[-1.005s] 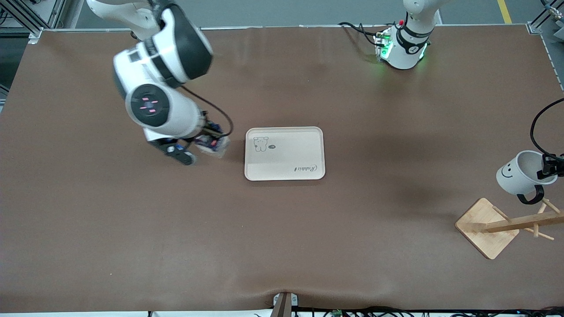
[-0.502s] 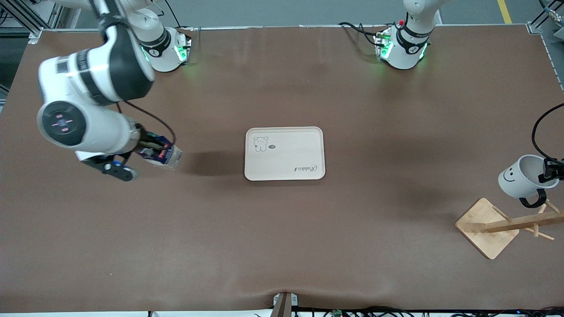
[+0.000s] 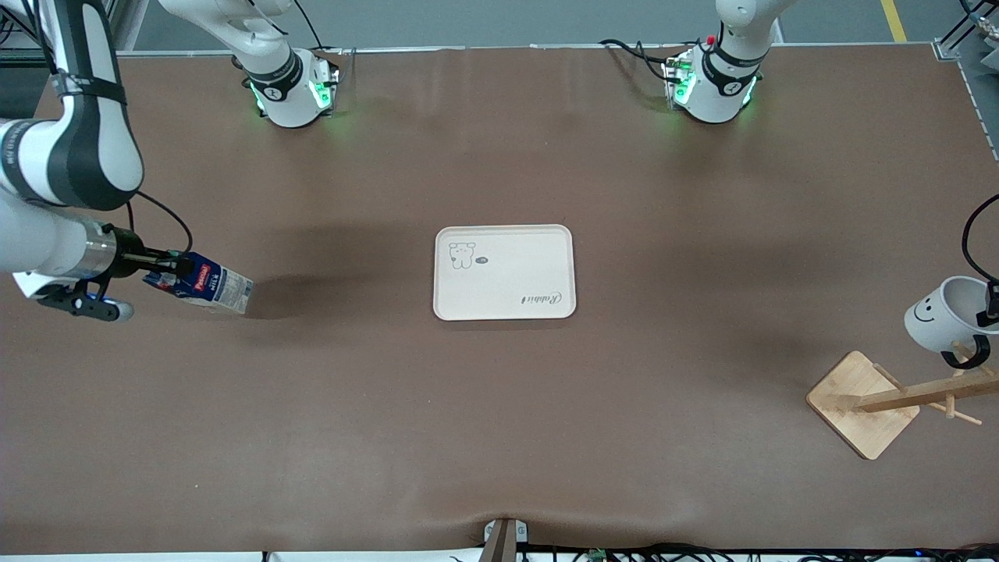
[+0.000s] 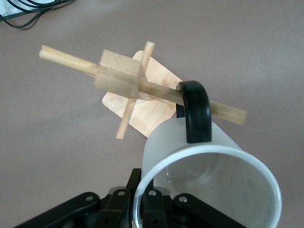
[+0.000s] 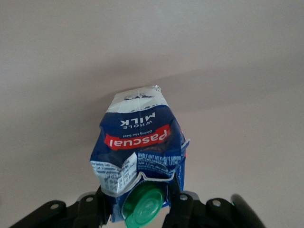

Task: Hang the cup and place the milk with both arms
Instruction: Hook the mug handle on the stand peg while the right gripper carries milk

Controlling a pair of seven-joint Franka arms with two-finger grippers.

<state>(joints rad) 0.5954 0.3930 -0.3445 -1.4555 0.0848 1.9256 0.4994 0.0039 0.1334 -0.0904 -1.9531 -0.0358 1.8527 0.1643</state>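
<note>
The right gripper (image 3: 160, 273) has swung quickly away from the tray (image 3: 504, 272) and now hangs over the table (image 3: 499, 429) at the right arm's end, well apart from the tray, so the milk (image 3: 209, 286) is nearer its place than a moment ago; I judge the placing must still go on here with a move down toward the table. Its fingers are closed on the top of the carton beside the green cap (image 5: 142, 205), and the milk is carried tilted, almost lying. The left gripper (image 3: 991, 303) has come lower and more toward the left arm's end, and the cup (image 3: 940, 315) it holds is now just above the rack (image 3: 890, 400). In the left wrist view the black handle (image 4: 195, 110) lies across one peg (image 4: 223, 110); I cannot tell if the peg already goes through the loop, so the hanging looks near but not finished. The fingers (image 4: 152, 204) are closed on the cup's rim, one seen inside the wall. The cup is smooth white ceramic, round, with a drawn smiley face. The milk is a small paper carton, dark blue with a red band and a white lower part, and its upper part is crumpled. The rack is pale wood, a square flat base with a post and thin round pegs. The tray is cream, rectangular with rounded corners and a low rim, and the table has a matte brown cover.
</note>
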